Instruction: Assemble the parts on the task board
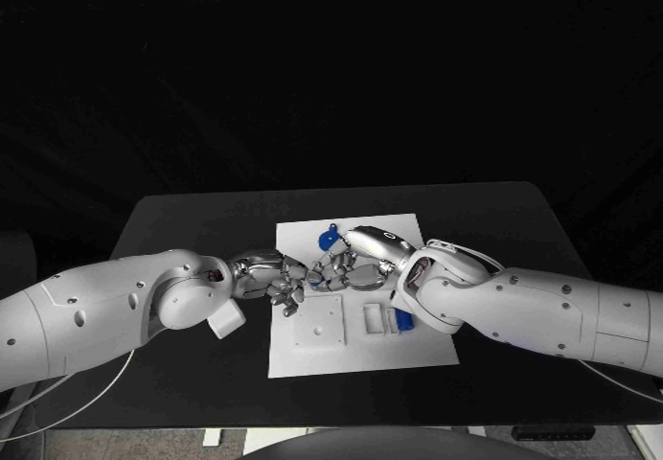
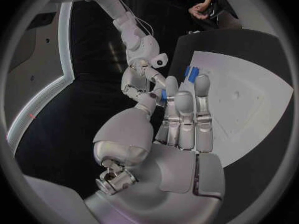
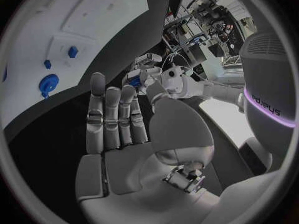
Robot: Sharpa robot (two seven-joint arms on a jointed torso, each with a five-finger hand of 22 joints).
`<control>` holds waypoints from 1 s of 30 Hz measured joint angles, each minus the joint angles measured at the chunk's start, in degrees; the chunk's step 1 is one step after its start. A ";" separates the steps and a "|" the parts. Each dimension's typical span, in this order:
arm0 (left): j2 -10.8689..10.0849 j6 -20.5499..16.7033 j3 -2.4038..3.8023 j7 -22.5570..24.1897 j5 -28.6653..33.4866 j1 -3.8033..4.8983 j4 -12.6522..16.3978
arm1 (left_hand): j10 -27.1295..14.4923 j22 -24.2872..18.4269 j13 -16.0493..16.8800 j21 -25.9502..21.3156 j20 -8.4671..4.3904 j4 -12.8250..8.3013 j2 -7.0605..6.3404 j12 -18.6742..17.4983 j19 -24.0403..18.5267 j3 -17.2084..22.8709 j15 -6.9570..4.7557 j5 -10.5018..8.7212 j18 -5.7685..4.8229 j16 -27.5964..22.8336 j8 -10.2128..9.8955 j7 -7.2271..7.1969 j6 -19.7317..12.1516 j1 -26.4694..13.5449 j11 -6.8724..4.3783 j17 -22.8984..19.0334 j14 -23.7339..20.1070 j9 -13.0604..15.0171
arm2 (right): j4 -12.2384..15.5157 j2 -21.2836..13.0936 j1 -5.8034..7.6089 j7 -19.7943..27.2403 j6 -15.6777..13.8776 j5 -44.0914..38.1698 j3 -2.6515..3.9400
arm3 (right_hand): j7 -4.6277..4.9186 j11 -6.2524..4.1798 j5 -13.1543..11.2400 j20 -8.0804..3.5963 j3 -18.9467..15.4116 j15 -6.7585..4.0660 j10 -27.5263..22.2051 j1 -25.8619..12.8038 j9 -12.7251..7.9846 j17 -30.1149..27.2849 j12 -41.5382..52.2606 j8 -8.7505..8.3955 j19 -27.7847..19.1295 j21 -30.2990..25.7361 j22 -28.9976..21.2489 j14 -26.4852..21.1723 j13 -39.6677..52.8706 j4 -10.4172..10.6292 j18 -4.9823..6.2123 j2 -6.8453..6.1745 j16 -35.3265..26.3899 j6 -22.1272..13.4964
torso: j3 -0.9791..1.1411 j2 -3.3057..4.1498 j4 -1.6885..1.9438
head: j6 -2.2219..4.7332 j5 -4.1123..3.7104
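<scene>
Both hands meet fingertip to fingertip above the white task board (image 1: 325,359), near its left edge. My left hand (image 1: 269,276) pinches a small blue part (image 2: 163,95) between thumb and a fingertip. My right hand (image 1: 356,264) is opening near the same blue part (image 3: 133,79), with nothing between its fingers. A larger round blue part (image 1: 329,236) lies at the board's far edge, and it appears again in the right wrist view (image 3: 49,83). Another blue part (image 1: 403,321) peeks out under my right forearm.
Three white raised parts, a square plate (image 1: 321,321) and two open frames (image 1: 376,316), sit on the board's near half. Small blue pieces (image 3: 73,51) stand in the board (image 3: 93,15). The black table (image 1: 180,220) surrounds the board on all sides.
</scene>
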 measured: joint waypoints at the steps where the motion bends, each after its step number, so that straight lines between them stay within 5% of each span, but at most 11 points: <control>1: -0.01 0.00 0.00 0.00 0.01 0.00 -0.03 | 0.00 0.00 0.06 0.00 0.00 0.01 0.15 0.00 0.00 0.01 -0.09 0.09 0.00 0.00 0.00 -0.07 -0.07 -0.30 0.00 0.00 0.09 0.00 | -0.01 -0.06 -0.01 -0.02 -0.10 0.12 -0.01 | 0.18 0.13 0.23 0.33 -0.12 0.00 -0.13 -0.20 -0.31 -0.07 0.00 -0.03 -0.10 -0.11 -0.14 0.00 -0.03 0.12 0.00 -0.14 0.00 -0.57 | 0.01 0.00 0.00 | 0.01 0.00; 7: -0.12 0.24 0.01 0.01 0.02 0.01 -0.11 | 0.02 0.00 0.48 0.00 0.00 -1.09 0.14 0.35 0.00 2.20 -0.22 0.94 0.00 0.00 1.22 -0.71 -0.73 -2.47 -0.02 0.00 0.22 0.30 | -0.27 -0.47 -0.05 -0.41 -0.85 0.81 -0.03 | 1.32 0.82 1.33 0.92 -1.81 0.52 -0.82 -0.65 -0.80 -0.58 0.00 -0.20 -0.09 -1.09 -1.24 -0.53 -0.49 0.55 0.00 -1.08 -0.38 -4.06 | 0.01 0.01 -0.04 | 0.03 -0.07; 22: -0.13 0.71 0.01 -0.06 -0.09 0.02 -0.12 | -0.14 -0.01 0.58 0.00 0.00 -1.30 -0.16 0.57 0.00 2.63 -0.21 0.82 0.00 0.00 1.44 -0.70 -0.74 -3.06 0.13 0.05 0.22 0.79 | -0.21 -0.62 -0.12 -0.81 -1.38 1.77 -0.05 | 1.35 1.03 1.57 1.22 -3.48 0.75 -1.01 -0.58 -0.80 -1.52 0.27 -0.20 0.22 -1.70 -2.38 -0.76 -1.53 0.79 0.00 -1.16 -0.37 -4.09 | 0.01 0.01 -0.03 | -0.05 -0.30; 28: -0.13 0.71 0.02 -0.15 -0.18 0.02 -0.13 | -0.14 -0.01 0.59 0.00 0.00 -1.47 -0.13 0.79 0.01 2.80 -0.21 -1.11 0.00 0.00 1.55 -0.81 -1.04 -3.03 0.13 0.05 0.22 0.79 | 0.03 -0.65 -0.14 -0.68 -1.23 2.16 -0.05 | 1.35 1.03 2.06 1.21 -3.73 0.74 -1.01 -0.33 -0.80 -1.57 0.51 -0.20 0.22 -1.70 -2.34 -0.75 -1.57 0.53 -0.01 -0.91 -0.16 -4.08 | -0.01 0.01 -0.03 | -0.08 -0.27; 30: -0.13 0.70 0.02 -0.20 -0.22 0.02 -0.15 | -0.14 -0.01 0.67 0.00 0.01 -2.24 -0.12 0.79 0.01 3.57 -0.21 -4.07 0.00 0.00 1.56 -0.90 -1.16 -3.02 0.13 0.05 0.22 0.79 | 0.14 -0.66 -0.16 -0.61 -1.20 2.29 -0.05 | 1.34 1.03 2.21 1.21 -3.73 0.74 -1.01 -0.27 -0.80 -1.57 0.51 -0.20 0.22 -1.70 -2.28 -0.75 -1.58 0.53 0.00 -0.85 -0.15 -4.08 | -0.02 0.01 -0.03 | -0.09 -0.24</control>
